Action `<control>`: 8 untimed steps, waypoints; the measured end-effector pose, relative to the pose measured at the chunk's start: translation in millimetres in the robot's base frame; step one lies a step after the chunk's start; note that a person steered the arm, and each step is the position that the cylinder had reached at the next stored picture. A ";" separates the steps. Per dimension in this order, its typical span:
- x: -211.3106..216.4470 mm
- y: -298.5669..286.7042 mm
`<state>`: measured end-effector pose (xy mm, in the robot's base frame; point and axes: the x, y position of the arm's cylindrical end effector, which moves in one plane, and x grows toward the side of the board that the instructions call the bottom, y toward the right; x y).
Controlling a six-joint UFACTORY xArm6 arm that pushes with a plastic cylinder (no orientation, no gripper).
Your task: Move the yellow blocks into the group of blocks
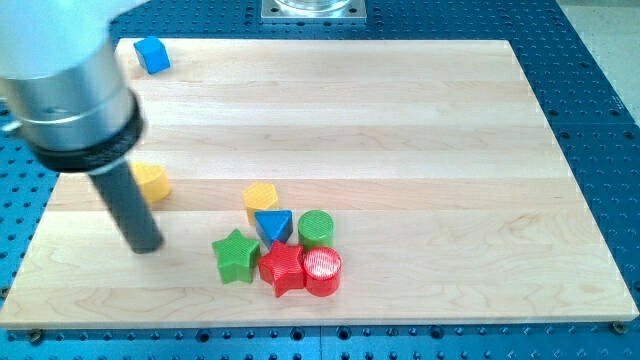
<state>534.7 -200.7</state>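
A yellow block (152,182) lies at the view's left, partly hidden behind my rod. My tip (145,247) moves low over the board just below and left of it. A yellow hexagon block (261,196) sits at the top of a tight group: blue triangle (273,224), green cylinder (316,228), green star (236,255), red star (282,267), red cylinder (322,271). The tip is well to the left of that group.
A blue cube (152,55) sits alone near the board's top left corner. The wooden board (400,120) lies on a blue perforated table. A metal mount (313,9) shows at the view's top edge.
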 end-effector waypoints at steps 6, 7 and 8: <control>-77.0 165.4; -68.6 169.3; -64.0 169.1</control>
